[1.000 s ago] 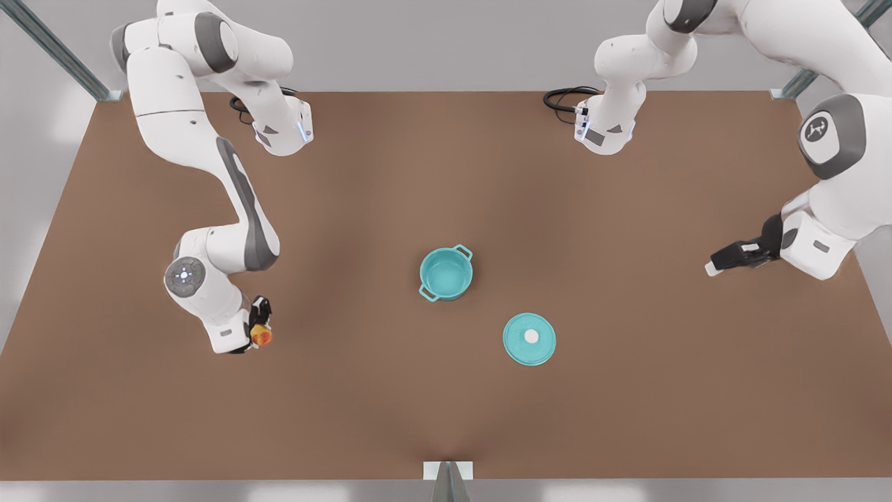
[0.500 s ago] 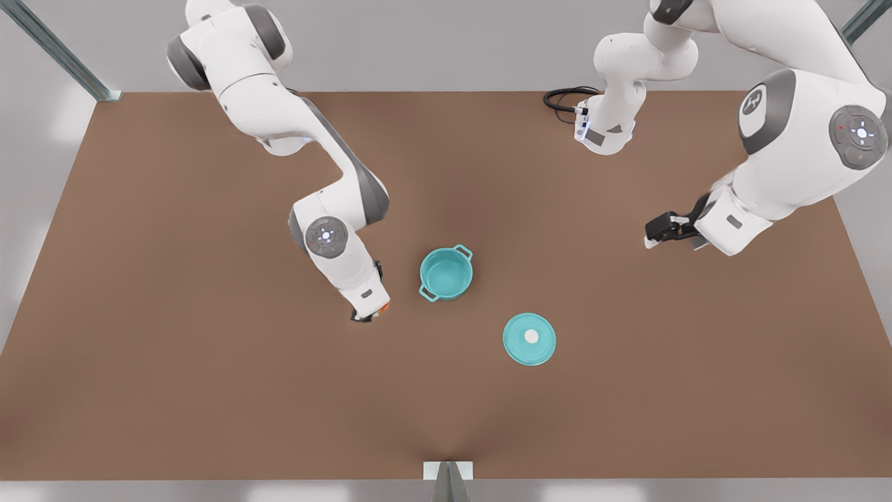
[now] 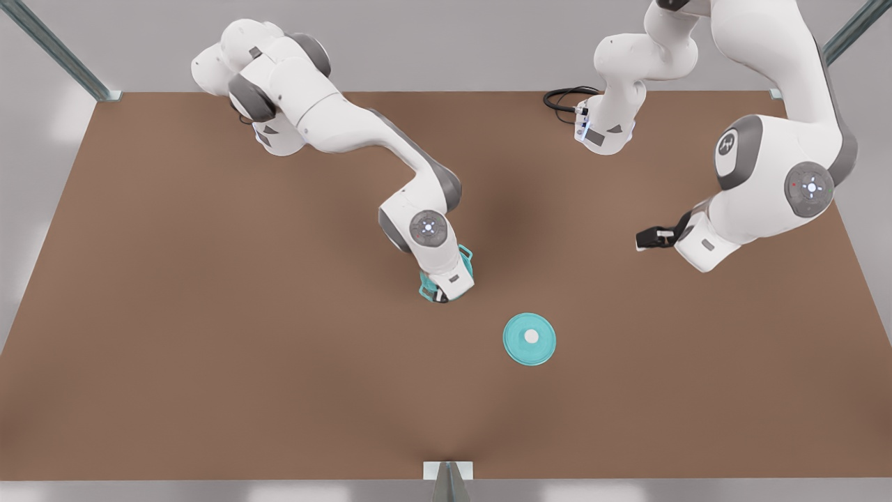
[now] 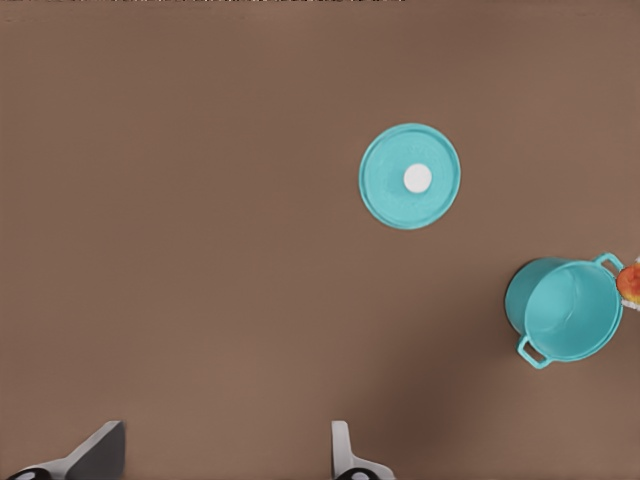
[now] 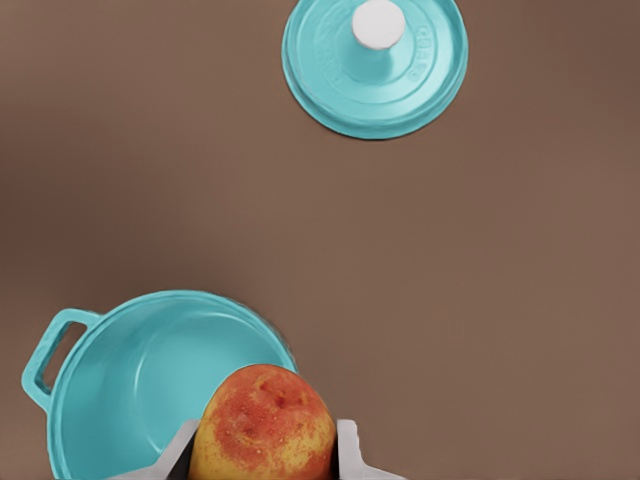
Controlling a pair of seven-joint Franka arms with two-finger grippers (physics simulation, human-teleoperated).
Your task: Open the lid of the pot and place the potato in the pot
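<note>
The teal pot (image 5: 130, 385) stands uncovered at the table's middle, its handle (image 3: 465, 254) peeking from under the arm on the front view's left. That arm's right gripper (image 5: 265, 455) is shut on the yellow-orange, red-patched potato (image 5: 265, 425), which hangs over the pot's rim; in the front view this gripper (image 3: 440, 298) covers the pot. The pot lid (image 3: 529, 339) lies flat on the table, knob up, apart from the pot on the near side. My left gripper (image 3: 651, 239) hovers open and empty at the front view's right, looking from afar at the pot (image 4: 565, 310) and lid (image 4: 410, 177).
The brown table (image 3: 209, 348) reaches far around the pot and lid. Two arm bases and a black cable (image 3: 568, 96) sit along the far edge. A small metal post (image 3: 448, 474) stands at the near edge.
My right arm swung from the front view's left to above the pot, carrying the potato. My left arm shifted a little toward the middle. Pot and lid stayed put.
</note>
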